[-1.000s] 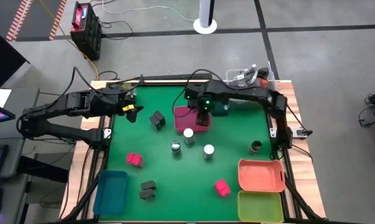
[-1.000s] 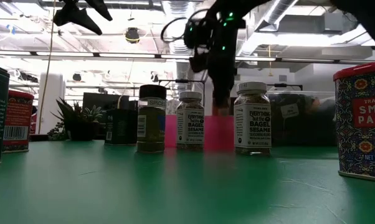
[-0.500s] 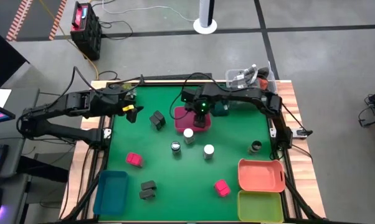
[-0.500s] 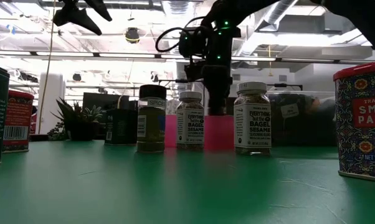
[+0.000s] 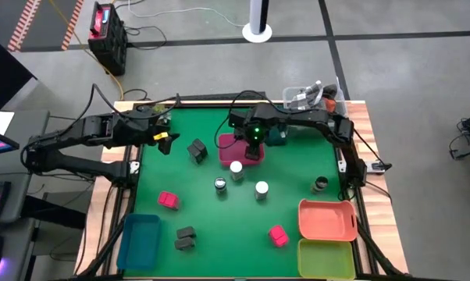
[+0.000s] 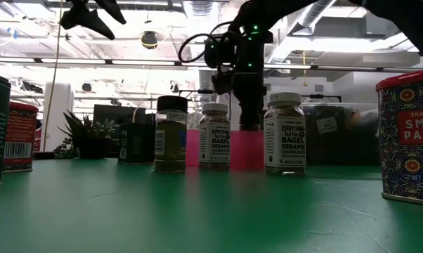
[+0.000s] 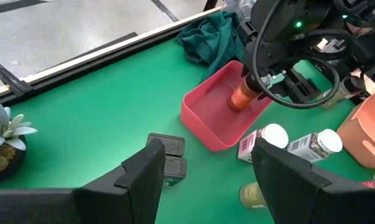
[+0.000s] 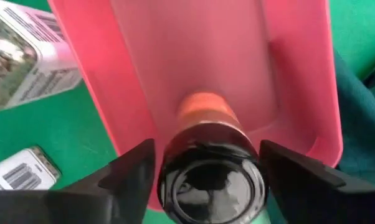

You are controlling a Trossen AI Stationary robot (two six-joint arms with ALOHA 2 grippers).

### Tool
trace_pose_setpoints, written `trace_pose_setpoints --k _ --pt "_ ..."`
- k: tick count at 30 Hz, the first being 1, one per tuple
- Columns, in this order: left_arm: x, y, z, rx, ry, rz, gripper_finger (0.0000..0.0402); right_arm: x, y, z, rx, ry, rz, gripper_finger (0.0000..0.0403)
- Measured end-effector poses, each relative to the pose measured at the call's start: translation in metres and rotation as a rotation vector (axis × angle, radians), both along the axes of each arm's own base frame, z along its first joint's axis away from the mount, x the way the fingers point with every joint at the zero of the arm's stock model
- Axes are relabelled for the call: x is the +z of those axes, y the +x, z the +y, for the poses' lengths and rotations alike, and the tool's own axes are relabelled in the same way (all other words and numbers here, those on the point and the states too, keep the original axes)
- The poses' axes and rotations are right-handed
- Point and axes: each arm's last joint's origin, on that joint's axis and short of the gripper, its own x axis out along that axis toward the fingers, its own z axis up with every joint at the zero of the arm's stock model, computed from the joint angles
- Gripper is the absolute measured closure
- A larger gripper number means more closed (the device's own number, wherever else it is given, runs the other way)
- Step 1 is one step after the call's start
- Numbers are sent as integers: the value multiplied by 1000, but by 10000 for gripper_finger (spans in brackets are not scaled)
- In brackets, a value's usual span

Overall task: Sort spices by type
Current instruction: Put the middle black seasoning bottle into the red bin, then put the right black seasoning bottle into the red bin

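green table, "everything bagel sesame" jar, "spices" jar

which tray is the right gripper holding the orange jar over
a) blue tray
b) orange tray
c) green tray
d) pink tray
d) The right gripper holds the orange jar inside the pink tray; the right wrist view shows the jar between the fingers with pink tray walls around it, and the high view puts that gripper above the pink tray at the table's far middle.
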Motion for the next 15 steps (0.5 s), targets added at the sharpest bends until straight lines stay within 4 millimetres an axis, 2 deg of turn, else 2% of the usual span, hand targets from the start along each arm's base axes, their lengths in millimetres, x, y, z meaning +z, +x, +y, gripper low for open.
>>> trace_pose_setpoints --k 7,11,15 --pt "0 0 0 0 1 0 172 6 -6 -2 -8 5 29 35" --pt "0 0 0 -3 9 6 172 29 -11 0 -7 -21 -43 34" --pt "0 0 0 -3 9 6 172 65 -28 5 -37 -66 -116 34"
